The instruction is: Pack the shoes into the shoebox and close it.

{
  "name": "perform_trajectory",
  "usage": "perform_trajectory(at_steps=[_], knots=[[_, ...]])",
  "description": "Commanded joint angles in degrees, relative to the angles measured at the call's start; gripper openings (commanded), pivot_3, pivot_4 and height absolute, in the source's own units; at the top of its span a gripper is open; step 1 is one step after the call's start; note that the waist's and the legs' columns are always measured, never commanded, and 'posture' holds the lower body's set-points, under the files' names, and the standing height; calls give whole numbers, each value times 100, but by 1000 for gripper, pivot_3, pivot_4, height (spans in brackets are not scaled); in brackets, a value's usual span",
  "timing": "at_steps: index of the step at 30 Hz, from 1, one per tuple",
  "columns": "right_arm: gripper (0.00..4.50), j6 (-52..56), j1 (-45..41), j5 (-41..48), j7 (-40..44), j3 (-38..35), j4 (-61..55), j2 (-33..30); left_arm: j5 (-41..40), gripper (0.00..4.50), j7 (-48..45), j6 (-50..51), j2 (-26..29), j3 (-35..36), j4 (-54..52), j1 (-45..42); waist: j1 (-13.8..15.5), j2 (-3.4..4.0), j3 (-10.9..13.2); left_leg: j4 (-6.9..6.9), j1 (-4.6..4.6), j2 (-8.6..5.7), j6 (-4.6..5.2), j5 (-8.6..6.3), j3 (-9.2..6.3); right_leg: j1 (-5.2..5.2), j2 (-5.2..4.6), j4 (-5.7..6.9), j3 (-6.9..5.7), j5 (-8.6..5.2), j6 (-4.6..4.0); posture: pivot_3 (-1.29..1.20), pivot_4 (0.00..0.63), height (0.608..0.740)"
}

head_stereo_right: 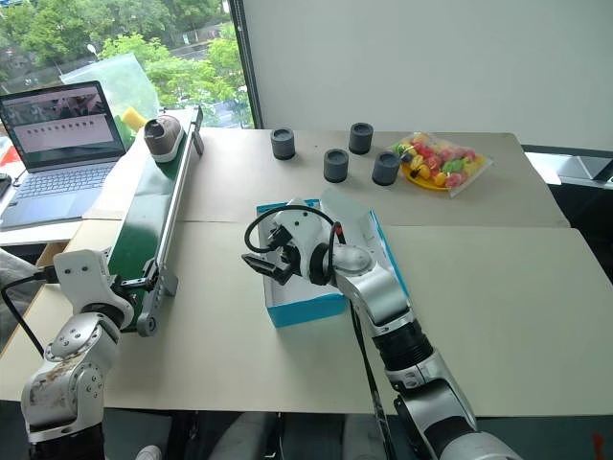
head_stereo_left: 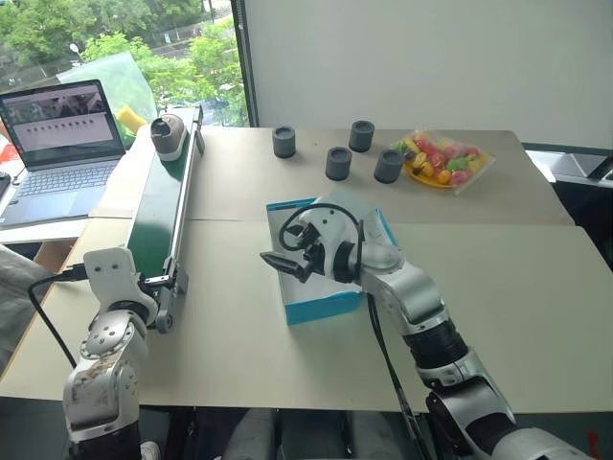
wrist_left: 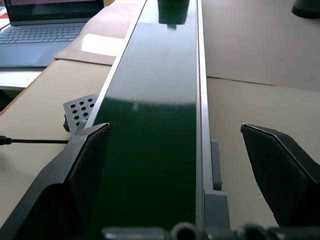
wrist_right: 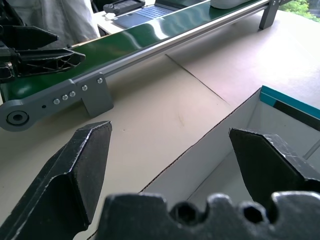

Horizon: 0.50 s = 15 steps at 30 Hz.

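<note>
One grey shoe with a white sole rests on the far end of the green conveyor belt. The teal shoebox stands open on the table, white inside, its lid tipped back. My right gripper hovers open over the box's left edge, with nothing between its fingers. My left gripper is open at the near end of the belt, one finger on each side of it, and holds nothing.
A laptop sits left of the belt. Several dark cylinders and a bagged plate of colourful toy fruit stand at the back of the table. A person's light garment shows beyond the belt's near end.
</note>
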Motion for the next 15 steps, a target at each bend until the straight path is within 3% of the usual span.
perform_trajectory(at_steps=[1,15], knots=[[4426,-94,-39,31,-27,-122,-152,40,29,4500,-19,17,139,118,-79,-30,1,0,0,0,0,0,0,0,0,0,0,0,0,0,0,0,150,728],[4426,-51,-36,62,-122,-168,-184,92,29,4500,-18,-67,149,145,85,-42,-2,0,0,0,0,0,0,0,0,-1,0,1,0,0,0,0,150,728]])
